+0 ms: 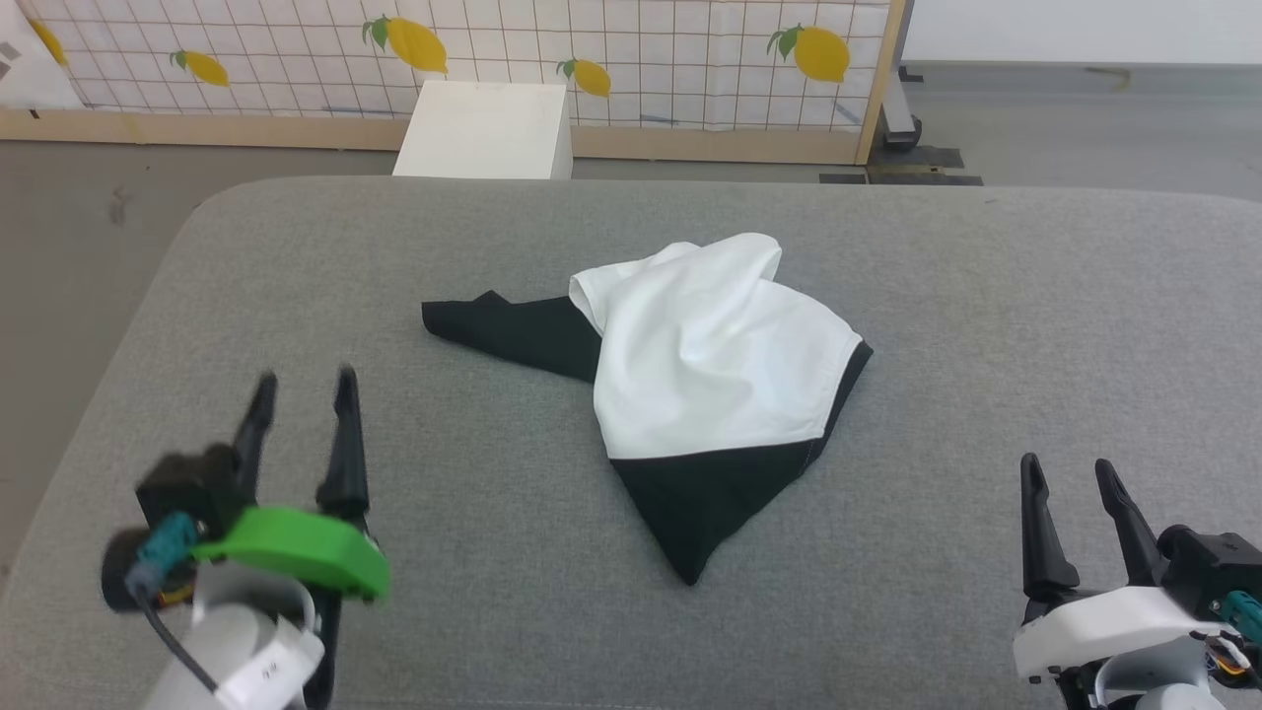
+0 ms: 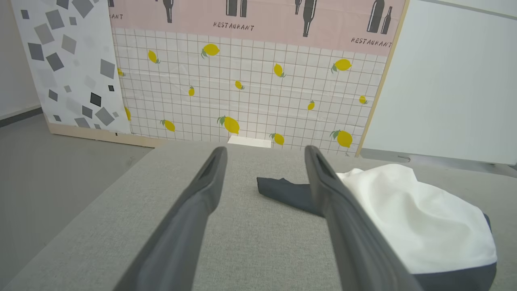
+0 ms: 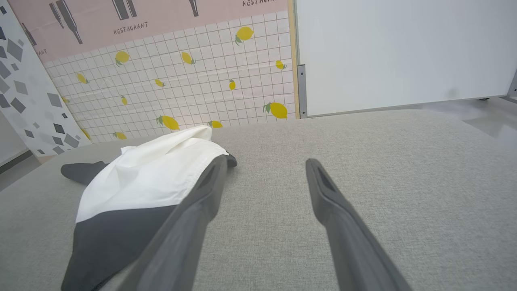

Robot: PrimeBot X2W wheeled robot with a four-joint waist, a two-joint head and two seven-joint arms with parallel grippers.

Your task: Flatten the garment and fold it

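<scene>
I'm sitting with both jaws spread wide and empty, left gripper lower left, right gripper lower right, the garment bunched mid-frame on the grey pad, black sleeve trailing left, so my left looks nearer.

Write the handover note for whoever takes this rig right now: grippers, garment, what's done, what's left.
Left gripper: jaws open, empty, near side, left of the garment, clear of it.
Right gripper: jaws open, empty, near side, to its right.
The garment: crumpled heap in the middle of the grey surface, white body bunched over black, one black part trailing left.
Done: nothing; neither flat nor folded.
Left: spread it flat, then fold.
</scene>
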